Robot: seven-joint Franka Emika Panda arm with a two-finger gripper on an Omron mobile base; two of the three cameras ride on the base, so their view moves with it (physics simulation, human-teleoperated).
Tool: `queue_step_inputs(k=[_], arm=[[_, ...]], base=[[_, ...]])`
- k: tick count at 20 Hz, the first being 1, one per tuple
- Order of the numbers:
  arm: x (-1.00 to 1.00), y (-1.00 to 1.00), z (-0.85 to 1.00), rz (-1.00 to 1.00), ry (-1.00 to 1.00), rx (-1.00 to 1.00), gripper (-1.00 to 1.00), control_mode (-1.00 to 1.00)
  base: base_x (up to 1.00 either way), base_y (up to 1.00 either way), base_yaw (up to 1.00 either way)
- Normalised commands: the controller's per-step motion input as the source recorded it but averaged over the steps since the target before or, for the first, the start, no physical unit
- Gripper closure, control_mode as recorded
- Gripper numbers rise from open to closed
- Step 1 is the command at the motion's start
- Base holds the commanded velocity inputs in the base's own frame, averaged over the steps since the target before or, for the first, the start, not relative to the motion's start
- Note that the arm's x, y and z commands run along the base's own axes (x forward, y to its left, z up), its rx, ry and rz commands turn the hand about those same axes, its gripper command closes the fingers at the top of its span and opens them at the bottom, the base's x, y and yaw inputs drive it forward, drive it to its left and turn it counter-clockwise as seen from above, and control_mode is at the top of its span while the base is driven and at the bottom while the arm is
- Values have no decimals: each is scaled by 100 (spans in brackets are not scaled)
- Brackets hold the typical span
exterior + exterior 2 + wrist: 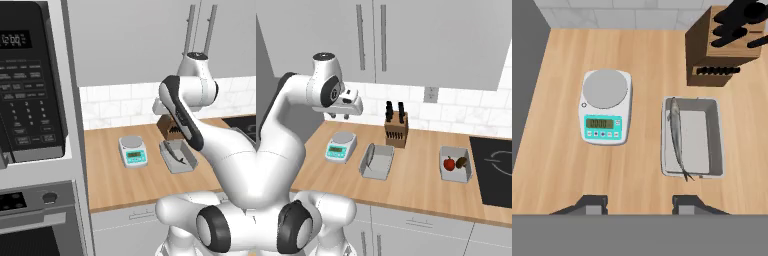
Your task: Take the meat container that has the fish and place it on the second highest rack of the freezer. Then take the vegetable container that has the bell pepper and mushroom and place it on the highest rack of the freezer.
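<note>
two grey containers sit on the wooden counter (pixel 421 187) below me. my gripper (pixel 639 204) hangs above the counter with its fingertips (pixel 592 204) apart and nothing between them, well clear of everything under it. seen from my hand, the meat container (pixel 693 137) lies just ahead and to one side; the fish (pixel 676 134) rests along one of its long walls, tail fin poking over the near rim. beside it, apart from it, stands a small white kitchen scale (pixel 605 106) with a round grey plate and a teal display panel. a wooden knife block (pixel 719 47) with black handles stands behind the container, near the tiled wall. from the right base camera, the vegetable container (pixel 455 164) sits well apart from the fish's tray, just beside the black cooktop (pixel 495 167), holding the red bell pepper (pixel 449 163) and a brown mushroom (pixel 461 162) side by side. the left base camera shows a black microwave (pixel 27 82) above an oven (pixel 35 220).
</note>
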Motion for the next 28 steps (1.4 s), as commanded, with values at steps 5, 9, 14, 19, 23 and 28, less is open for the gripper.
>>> queue_step_inputs(k=[5,9,14,19,23,28], arm=[[-22,-8,0,0,-2,1,-100,-100],[-27,-54,-24,-12,3,4,-100,-100],[0,-83,-55,-30,26,15,-100,-100],[0,-55,-70,-35,28,13,-100,-100],[0,-20,-73,-37,18,5,-100,-100],[0,-15,-83,-35,6,0,-100,-100]], base=[[0,0,0],[0,0,0],[0,0,0],[0,0,0],[0,0,0],[0,0,0]])
